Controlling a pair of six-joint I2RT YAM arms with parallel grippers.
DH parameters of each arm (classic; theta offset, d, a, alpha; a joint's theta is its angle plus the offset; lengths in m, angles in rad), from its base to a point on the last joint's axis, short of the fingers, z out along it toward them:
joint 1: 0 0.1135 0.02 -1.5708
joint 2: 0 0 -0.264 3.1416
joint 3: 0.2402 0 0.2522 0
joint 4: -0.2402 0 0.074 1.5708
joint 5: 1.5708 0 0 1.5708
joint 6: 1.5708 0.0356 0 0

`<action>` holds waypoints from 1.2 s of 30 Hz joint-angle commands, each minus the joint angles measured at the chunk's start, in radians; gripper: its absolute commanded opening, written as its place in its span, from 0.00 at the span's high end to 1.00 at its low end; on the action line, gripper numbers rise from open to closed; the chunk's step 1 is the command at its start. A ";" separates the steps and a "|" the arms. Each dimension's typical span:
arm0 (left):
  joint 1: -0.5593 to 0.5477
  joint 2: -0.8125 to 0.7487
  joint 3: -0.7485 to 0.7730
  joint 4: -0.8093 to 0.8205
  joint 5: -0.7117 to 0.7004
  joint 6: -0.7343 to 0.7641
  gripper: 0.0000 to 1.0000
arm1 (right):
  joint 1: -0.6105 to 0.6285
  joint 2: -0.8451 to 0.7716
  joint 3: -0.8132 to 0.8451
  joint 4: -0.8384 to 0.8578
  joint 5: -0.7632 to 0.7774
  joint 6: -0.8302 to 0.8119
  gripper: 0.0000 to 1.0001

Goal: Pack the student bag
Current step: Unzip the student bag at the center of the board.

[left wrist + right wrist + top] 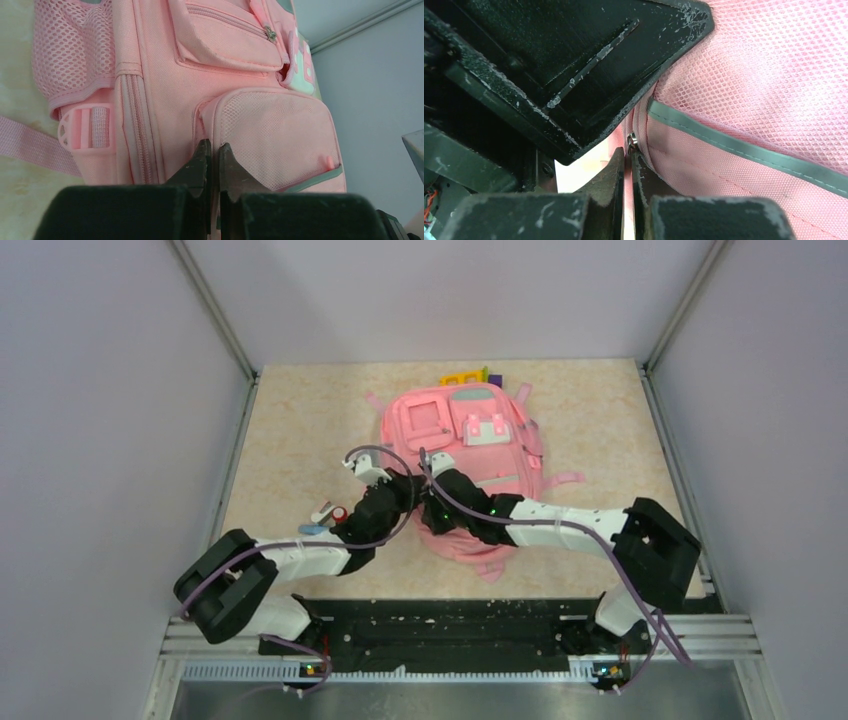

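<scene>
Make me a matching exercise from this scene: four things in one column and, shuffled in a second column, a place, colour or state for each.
Column one
1. student bag
2. yellow piece
3. small red object
4. right gripper

Column two
A. at the far edge of the table, beyond the bag
B. closed on the bag's edge beside grey trim
C. pink, lying mid-table
D. on the tabletop, left of the bag

Pairs: 1-C, 2-A, 3-D, 4-B
</scene>
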 commanded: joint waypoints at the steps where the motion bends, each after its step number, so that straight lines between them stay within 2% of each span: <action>1: -0.057 -0.052 -0.046 -0.004 0.115 -0.008 1.00 | -0.047 0.015 0.097 0.229 0.207 0.058 1.00; 3: -0.058 -0.070 -0.054 -0.015 0.100 0.005 1.00 | -0.056 -0.001 0.088 0.245 0.174 0.070 0.96; 5: -0.057 -0.100 -0.056 -0.046 0.077 0.028 0.94 | -0.059 -0.021 0.082 0.242 0.139 0.064 0.84; 11: -0.056 -0.250 -0.039 -0.227 -0.044 0.133 0.66 | -0.061 -0.140 0.021 0.155 0.100 0.043 0.55; 16: -0.053 -0.383 -0.018 -0.375 -0.129 0.274 0.43 | -0.067 -0.281 -0.064 0.066 0.123 0.022 0.41; 18: -0.053 -0.422 -0.004 -0.423 -0.138 0.335 0.38 | -0.071 -0.342 -0.086 0.016 0.127 0.006 0.35; 21: -0.052 -0.443 0.020 -0.460 -0.101 0.457 0.34 | -0.090 -0.422 -0.112 -0.054 0.171 -0.017 0.24; 24: -0.054 -0.425 0.047 -0.444 0.049 0.639 0.29 | -0.150 -0.501 -0.141 -0.105 0.222 -0.040 0.13; 27: -0.067 -0.379 0.081 -0.427 0.184 0.760 0.26 | -0.234 -0.592 -0.191 -0.117 0.223 -0.064 0.04; 30: -0.105 -0.342 0.110 -0.414 0.242 0.864 0.25 | -0.340 -0.654 -0.238 -0.111 0.176 -0.083 0.01; 33: -0.108 -0.318 0.125 -0.410 0.178 0.812 0.23 | -0.463 -0.667 -0.280 -0.092 0.081 -0.088 0.01; 36: -0.108 -0.300 0.134 -0.458 0.000 0.700 0.20 | -0.579 -0.636 -0.311 -0.063 -0.045 -0.076 0.01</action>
